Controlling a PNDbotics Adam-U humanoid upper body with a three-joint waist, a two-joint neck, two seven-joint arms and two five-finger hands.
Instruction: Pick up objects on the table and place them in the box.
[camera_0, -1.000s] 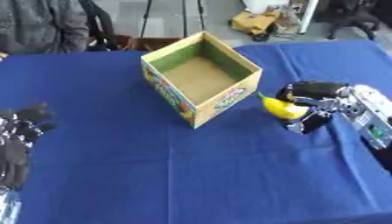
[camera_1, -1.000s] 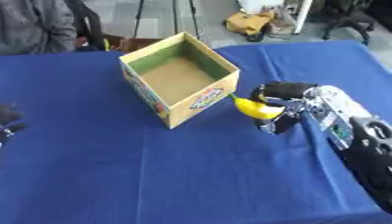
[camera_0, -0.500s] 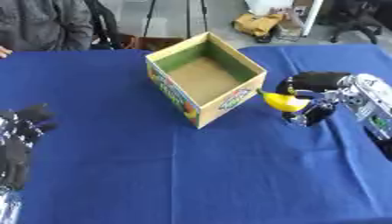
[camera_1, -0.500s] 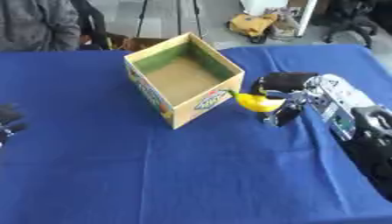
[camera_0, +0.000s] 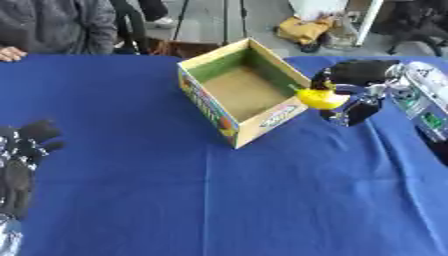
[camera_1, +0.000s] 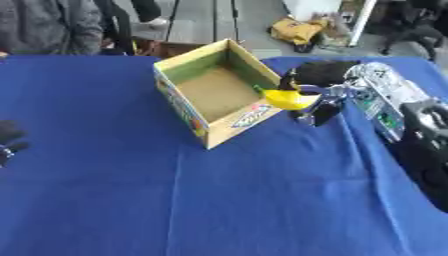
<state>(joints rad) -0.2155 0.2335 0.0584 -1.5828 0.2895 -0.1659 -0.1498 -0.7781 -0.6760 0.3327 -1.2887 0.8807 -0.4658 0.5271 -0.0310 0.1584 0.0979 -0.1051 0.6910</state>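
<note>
An open cardboard box (camera_0: 243, 89) with a green inside and printed sides stands on the blue table (camera_0: 219, 200), turned cornerwise. My right hand (camera_0: 357, 85) comes in from the right and is shut on a small yellow object (camera_0: 320, 97), held just above the box's right rim. Thumb and fingers pinch it from above and below. My left hand (camera_0: 22, 155) hovers at the left edge, fingers relaxed and pointing right, holding nothing. The box floor looks bare in both views.
A person in a grey top sits at the far left edge, a hand (camera_0: 10, 53) lying on the table. Chairs, a tripod and a yellow bag (camera_0: 308, 30) stand on the floor beyond the table.
My right hand has carried the yellow object up and leftward, from beside the box to its right rim. The left hand has stayed put.
</note>
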